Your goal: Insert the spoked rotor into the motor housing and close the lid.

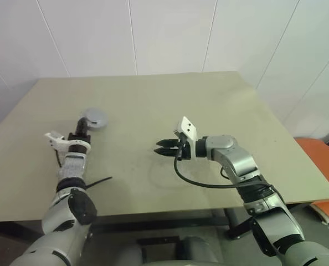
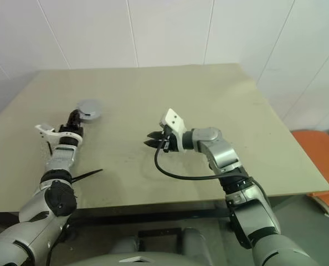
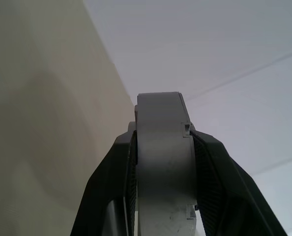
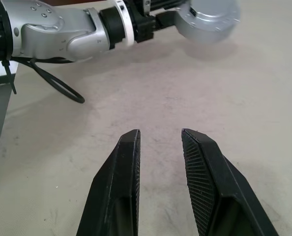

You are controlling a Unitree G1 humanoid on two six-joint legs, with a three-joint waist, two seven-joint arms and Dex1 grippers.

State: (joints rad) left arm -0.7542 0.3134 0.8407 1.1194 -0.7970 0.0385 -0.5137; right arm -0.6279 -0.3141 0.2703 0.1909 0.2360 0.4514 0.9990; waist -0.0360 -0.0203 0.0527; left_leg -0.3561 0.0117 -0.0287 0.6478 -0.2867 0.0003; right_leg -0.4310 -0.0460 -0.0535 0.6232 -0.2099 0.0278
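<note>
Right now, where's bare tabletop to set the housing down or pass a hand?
Most of the table is bare: the whole far half up to the wall, and the right side beyond the right gripper. The strip between the two grippers is free too. The only busy patch is the left side, where the left gripper holds the motor housing.

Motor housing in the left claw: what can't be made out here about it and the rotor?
- The motor housing, left wrist view: edge-on between the left claw fingers, so its face and inside are hidden.
- Whether the rotor sits inside: cannot tell; head views show the housing too small.
- The right claw is open, holding nothing.
</note>
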